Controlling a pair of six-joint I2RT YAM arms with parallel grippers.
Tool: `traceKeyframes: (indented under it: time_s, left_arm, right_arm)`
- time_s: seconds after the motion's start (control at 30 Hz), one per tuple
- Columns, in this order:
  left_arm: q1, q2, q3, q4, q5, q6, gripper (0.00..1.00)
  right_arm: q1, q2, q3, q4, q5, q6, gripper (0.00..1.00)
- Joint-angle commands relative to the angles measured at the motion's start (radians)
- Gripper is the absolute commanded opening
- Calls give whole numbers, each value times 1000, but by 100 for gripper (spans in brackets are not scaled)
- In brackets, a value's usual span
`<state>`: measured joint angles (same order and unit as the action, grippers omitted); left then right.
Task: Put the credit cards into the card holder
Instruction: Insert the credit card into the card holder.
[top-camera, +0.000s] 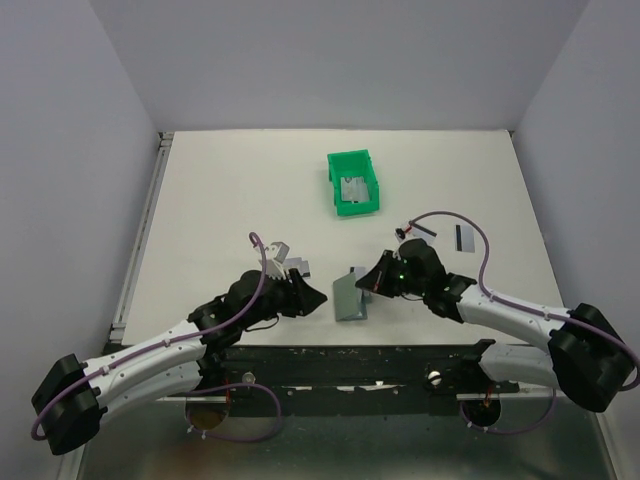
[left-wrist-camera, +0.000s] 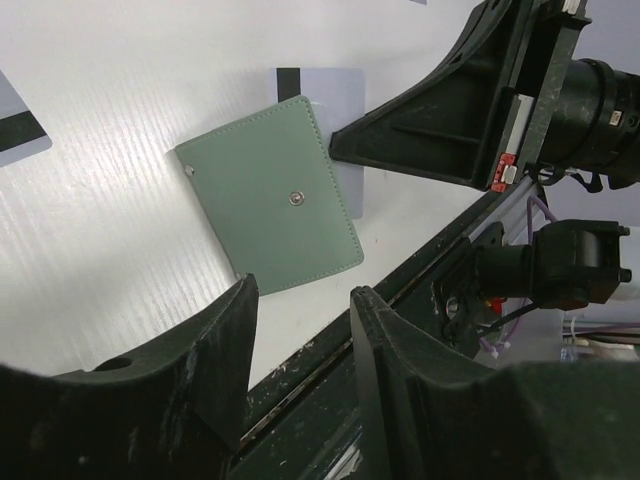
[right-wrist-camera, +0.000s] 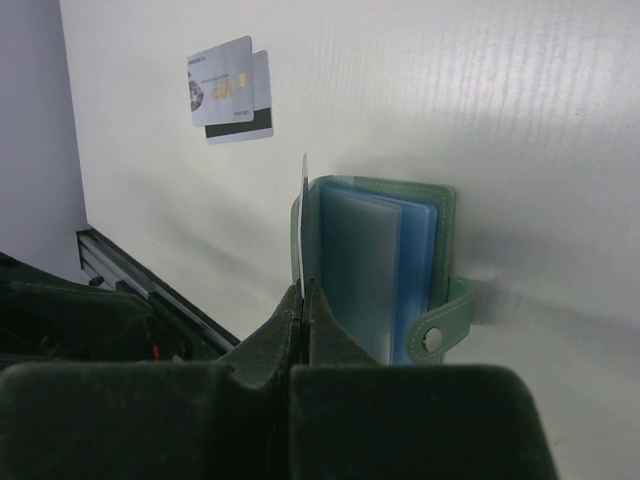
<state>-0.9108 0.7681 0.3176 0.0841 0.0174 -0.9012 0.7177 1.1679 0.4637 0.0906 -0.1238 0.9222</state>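
The card holder (top-camera: 349, 296) stands half-open near the table's (top-camera: 230, 200) front edge, a credit card (left-wrist-camera: 336, 88) pinched tight in my right gripper (right-wrist-camera: 303, 296) against one cover, my left gripper (left-wrist-camera: 300, 335) hanging open, empty, just beside it.

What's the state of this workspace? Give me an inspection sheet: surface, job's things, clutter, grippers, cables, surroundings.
Surface: white table, no spills seen.
Job's things: grey-green folding card holder open, blue pockets showing; silvery-grey credit card pinched edge-on at its cover; two overlapping cards lying loose; two black-striped cards loose on the right.
Clutter: bright green plastic bin, silvery item inside.
Grippers: left gripper open, empty; right gripper shut on the credit card.
Cables: purple cables loop off both arms, no snag seen.
Surroundings: plain grey walls; nothing else seen.
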Motion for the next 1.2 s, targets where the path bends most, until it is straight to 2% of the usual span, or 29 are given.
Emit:
traceKeyframes:
  time_s: [0.0, 0.2, 0.33, 0.9, 1.03, 1.17]
  left_arm:
    - [4, -13, -12, -23, -10, 7, 50]
    - [4, -15, -11, -32, -10, 10, 48]
    - [4, -13, -6, -33, -34, 16, 48]
    - [6, -65, -29, -70, -53, 12, 43]
    - [4, -92, -31, -83, -63, 12, 38]
    - [6, -130, -26, -142, -77, 15, 29]
  right_arm:
    - [-6, 10, 44, 52, -69, -29, 0]
    - [-6, -34, 95, -89, -21, -85, 0]
    - [-6, -47, 89, -117, -26, -88, 1]
    - [-4, 104, 99, 101, -214, -13, 0]
    - [0, 144, 112, 133, -231, 3, 0]
    - [15, 190, 133, 141, -231, 6, 1]
